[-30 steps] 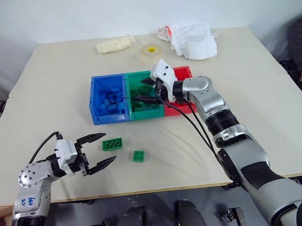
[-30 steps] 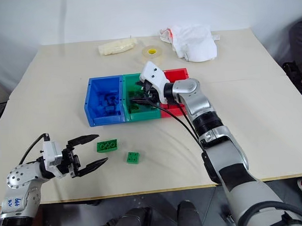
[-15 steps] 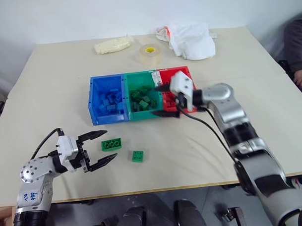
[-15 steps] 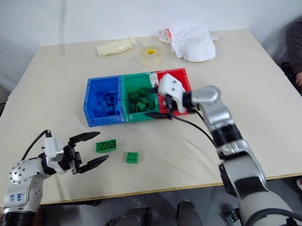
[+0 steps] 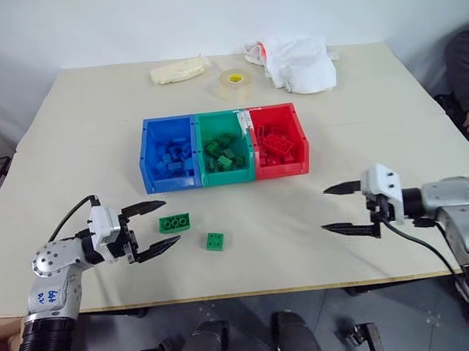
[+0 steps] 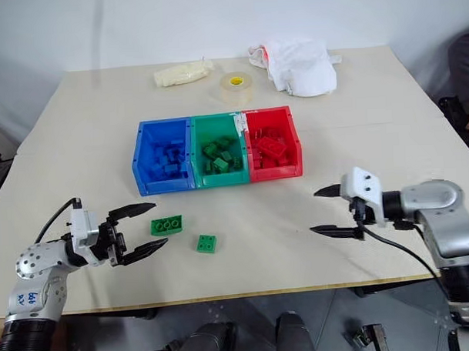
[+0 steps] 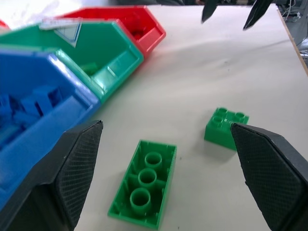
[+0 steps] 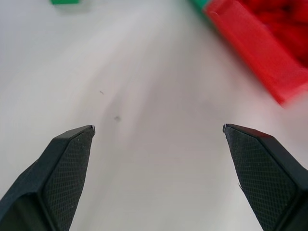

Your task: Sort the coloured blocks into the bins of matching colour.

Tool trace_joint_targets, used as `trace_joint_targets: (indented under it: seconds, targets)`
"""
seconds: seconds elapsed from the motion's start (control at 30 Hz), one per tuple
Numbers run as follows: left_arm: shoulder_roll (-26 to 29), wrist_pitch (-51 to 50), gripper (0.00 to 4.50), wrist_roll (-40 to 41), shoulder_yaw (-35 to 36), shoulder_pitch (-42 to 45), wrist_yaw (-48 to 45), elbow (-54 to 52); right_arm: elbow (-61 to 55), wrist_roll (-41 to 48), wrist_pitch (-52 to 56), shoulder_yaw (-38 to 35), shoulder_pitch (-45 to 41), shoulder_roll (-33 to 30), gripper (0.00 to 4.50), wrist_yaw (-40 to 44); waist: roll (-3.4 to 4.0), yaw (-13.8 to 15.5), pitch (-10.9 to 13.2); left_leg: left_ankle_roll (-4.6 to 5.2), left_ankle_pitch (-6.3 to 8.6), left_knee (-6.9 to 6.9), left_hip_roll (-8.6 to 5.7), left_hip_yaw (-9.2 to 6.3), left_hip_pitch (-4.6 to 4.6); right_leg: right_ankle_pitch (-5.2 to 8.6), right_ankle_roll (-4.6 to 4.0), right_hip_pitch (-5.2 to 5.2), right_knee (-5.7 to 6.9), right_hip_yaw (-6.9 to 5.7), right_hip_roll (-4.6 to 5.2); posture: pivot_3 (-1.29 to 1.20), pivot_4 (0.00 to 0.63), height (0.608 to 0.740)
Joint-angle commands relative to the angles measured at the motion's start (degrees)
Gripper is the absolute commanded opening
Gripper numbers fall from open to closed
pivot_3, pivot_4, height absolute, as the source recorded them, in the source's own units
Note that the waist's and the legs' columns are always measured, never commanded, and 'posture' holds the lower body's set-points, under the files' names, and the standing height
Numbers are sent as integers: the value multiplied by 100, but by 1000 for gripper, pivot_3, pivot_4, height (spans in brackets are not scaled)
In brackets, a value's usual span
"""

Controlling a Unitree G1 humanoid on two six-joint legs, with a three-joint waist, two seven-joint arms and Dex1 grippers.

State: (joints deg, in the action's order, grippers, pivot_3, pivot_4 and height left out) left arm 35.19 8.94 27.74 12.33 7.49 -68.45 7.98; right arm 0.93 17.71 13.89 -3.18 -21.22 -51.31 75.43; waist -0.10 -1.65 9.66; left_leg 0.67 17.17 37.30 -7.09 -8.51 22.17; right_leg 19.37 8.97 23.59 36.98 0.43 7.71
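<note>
From the head views you see two green blocks on the worktop (image 5: 78, 112), near of the bins (image 5: 225, 173): a longer brick (image 5: 174, 223) lying studs-down and a squarish brick (image 5: 215, 242) to its right. Your left claw (image 5: 155, 227) gapes empty beside the longer one; your right claw (image 5: 337, 210) hangs wide apart, empty. In the left wrist view, the longer brick shows its hollow underside.

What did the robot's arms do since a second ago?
The right gripper pulled back from over the green bin to the table's right side, jaws open and empty. The left gripper stayed open beside the long green brick; the square green brick stayed put.
</note>
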Motion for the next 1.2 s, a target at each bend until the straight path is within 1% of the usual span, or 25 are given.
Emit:
trace_joint_targets:
  seconds: [0.03,0.13,0.27,0.37,0.53,0.7,0.8,0.93,1.07,1.2]
  targets:
    - [60,72,4500,3,17,161,-48,-3,-338,162,67,17,-201,120,4467,-128,0,8,0,0,0,0,1,-1,0,0,-1,0,0,0,-1,0,150,740]
    - [38,24,4500,-11,-13,181,-10,-103,-384,177,90,174,-340,286,4467,-163,0,9,0,0,0,1,1,0,0,-1,-1,-1,-2,0,1,0,150,740]
    - [137,-227,4500,6,5,-197,161,-755,-329,199,118,376,-554,479,4467,-99,-1,24,0,0,0,-3,0,-5,2,-1,0,-1,-8,-3,2,0,150,740]
    - [418,-600,4500,3,199,-815,309,-1340,-227,211,87,487,-672,535,4467,6,-2,5,1,2,2,-9,0,-5,2,-1,0,0,-11,0,2,0,150,740]
    - [813,-1104,4500,91,888,-2101,552,-2205,57,163,-45,645,-910,612,4467,236,-2,15,3,-2,4,-12,7,-5,1,0,-3,1,-16,2,-3,0,150,740]
    - [1014,-1443,4500,7,1258,-2913,661,-2729,397,88,-196,801,-1178,758,4467,351,0,73,5,-3,5,-9,11,-4,0,1,-9,-8,-24,1,-3,0,150,740]
    - [949,-1782,4500,-31,872,-2796,1007,-3281,545,59,-250,909,-1360,891,4467,414,1,141,5,-3,5,-8,12,-3,0,0,-11,-13,-39,1,-5,0,150,740]
    - [842,-2012,4500,-167,286,-2342,1272,-3456,630,37,-294,916,-1430,902,4467,446,1,200,5,-3,5,-8,10,-5,1,-2,-11,-15,-44,-1,-5,0,150,740]
    - [670,-1869,4500,-538,-519,-1557,1246,-3085,546,43,-279,863,-1360,848,4467,408,1,190,5,-4,6,-10,10,-5,2,-2,-10,-12,-42,-5,-8,0,150,740]
    - [441,-1442,4500,-1017,-1190,-746,1123,-2306,374,69,-210,788,-1235,797,4467,312,2,170,5,-5,7,-9,11,-5,0,-2,-10,-10,-33,-9,-9,0,150,740]
